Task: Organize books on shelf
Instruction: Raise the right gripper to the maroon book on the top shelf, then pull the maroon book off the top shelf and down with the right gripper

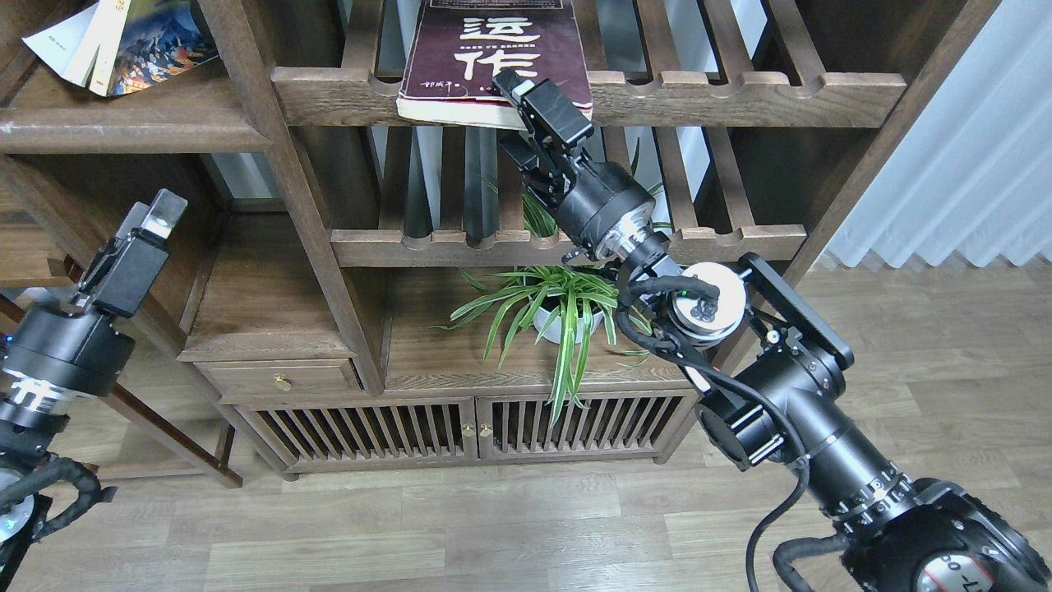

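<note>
The maroon book [493, 49] with big white characters lies flat on a slatted upper shelf [740, 90], its front edge overhanging the scalloped rail. My right gripper [516, 115] is at that front edge near the book's right corner, one finger over the cover and one under, open. At the top left, the white book with the blue-orange picture [156, 41] lies tilted with a yellowish edge [105, 49] beside it on the solid dark-brown shelf [123, 123]. My left gripper [156, 215] is raised below that board, empty; its fingers cannot be told apart.
A spider plant in a white pot [559, 312] stands on the cabinet top [411, 370] under my right wrist. A second slatted shelf [460, 242] runs below the book. Shelf posts [288, 181] stand between the two arms. A white curtain [970, 164] hangs at the right.
</note>
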